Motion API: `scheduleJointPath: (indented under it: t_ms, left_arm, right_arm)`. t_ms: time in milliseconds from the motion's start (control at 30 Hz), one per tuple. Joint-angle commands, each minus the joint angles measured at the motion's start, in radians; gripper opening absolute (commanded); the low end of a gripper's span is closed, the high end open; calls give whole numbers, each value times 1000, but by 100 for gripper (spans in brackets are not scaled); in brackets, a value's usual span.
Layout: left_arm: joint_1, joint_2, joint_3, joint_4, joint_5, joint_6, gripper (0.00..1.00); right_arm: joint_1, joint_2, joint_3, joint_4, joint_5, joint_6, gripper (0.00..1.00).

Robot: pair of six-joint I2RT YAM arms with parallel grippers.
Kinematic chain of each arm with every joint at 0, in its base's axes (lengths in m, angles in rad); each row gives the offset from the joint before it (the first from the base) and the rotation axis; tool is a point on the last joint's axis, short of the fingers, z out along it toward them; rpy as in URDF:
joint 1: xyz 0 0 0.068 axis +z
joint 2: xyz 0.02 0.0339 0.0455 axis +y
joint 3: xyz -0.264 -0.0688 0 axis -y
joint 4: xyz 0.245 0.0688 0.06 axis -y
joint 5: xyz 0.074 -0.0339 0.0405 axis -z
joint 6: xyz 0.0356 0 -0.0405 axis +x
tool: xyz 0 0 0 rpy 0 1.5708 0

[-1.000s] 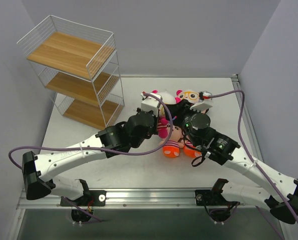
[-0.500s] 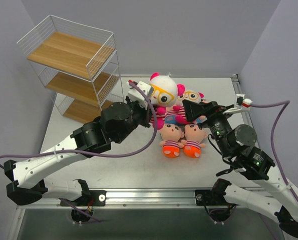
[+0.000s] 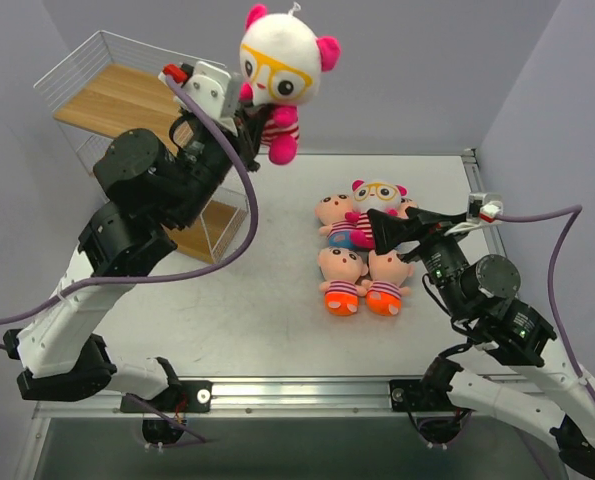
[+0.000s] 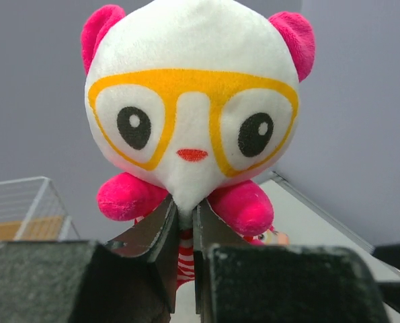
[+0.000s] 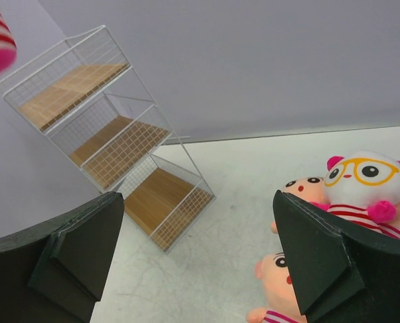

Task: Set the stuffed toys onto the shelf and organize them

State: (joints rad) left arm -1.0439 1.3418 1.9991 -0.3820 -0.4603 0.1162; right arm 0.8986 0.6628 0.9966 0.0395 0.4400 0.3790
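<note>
The right gripper (image 5: pixel 198 242) hung spread and empty over the toys (image 3: pixel 362 265) heaped on the table (image 3: pixel 257 310). Farther back, the left gripper (image 4: pixel 184 212) pinched a white-headed toy (image 4: pixel 189 101), raised beside the shelf (image 3: pixel 137 100) top. Every board in view was bare, so placing had barely begun.

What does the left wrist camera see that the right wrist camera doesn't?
Only the left wrist view shows the face and yellow glasses of the raised white toy, with the left hand pinching it below the head. Only the right wrist view shows the whole three-level shelf and a second white toy among peach toys. Both catch the shelf, just a corner in the left wrist view, and the raised toy, just a striped pink bit at the right wrist view's top-left edge.
</note>
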Motion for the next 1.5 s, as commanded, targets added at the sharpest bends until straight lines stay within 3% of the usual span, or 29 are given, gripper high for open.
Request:
scheduleJointPath:
  t_ms: [0, 133, 300, 600, 800, 1033, 1467]
  left_arm:
    - [117, 63, 156, -47, 77, 94, 2]
    - [356, 134, 271, -81, 216, 66, 2]
    - [516, 172, 340, -60, 368, 86, 2]
    - [936, 223, 310, 75, 701, -134, 2]
    - [1136, 289, 276, 195, 890, -262, 2]
    - [1266, 381, 273, 282, 980, -305, 2]
    - [1295, 508, 274, 302, 996, -243, 2]
  right_arm:
    - [6, 37, 7, 20, -47, -63, 100]
    - [6, 57, 5, 34, -102, -106, 100]
    - [6, 78, 5, 43, -164, -144, 100]
    - [5, 136, -7, 54, -239, -201, 100]
    - [5, 161, -29, 71, -282, -232, 100]
    - [3, 196, -36, 72, -300, -265, 100]
    - [-1, 287, -18, 77, -319, -295, 100]
